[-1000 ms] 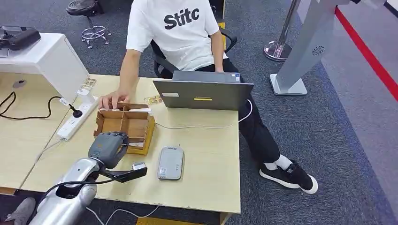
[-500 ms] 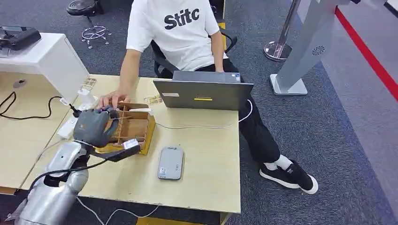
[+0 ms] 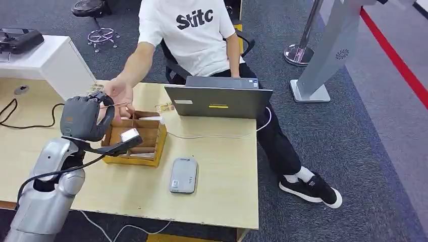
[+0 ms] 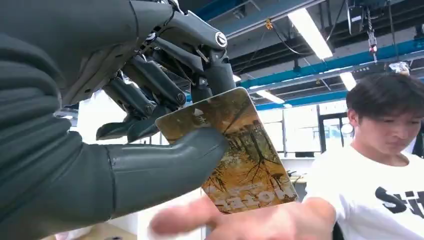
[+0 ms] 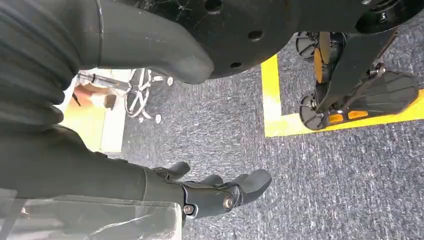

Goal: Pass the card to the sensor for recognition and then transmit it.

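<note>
Orange-printed card (image 4: 235, 150), pinched by the left hand (image 3: 83, 118), has risen from the wooden box toward the person's open palm (image 3: 118, 93) at eleven o'clock; handover looks imminent.

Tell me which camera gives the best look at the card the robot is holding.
The left wrist view: the card sits close up, pinched by the left hand, its printed face readable above the person's open palm. The head view shows it as a thin edge by the left hand. The right wrist view faces the floor.
</note>
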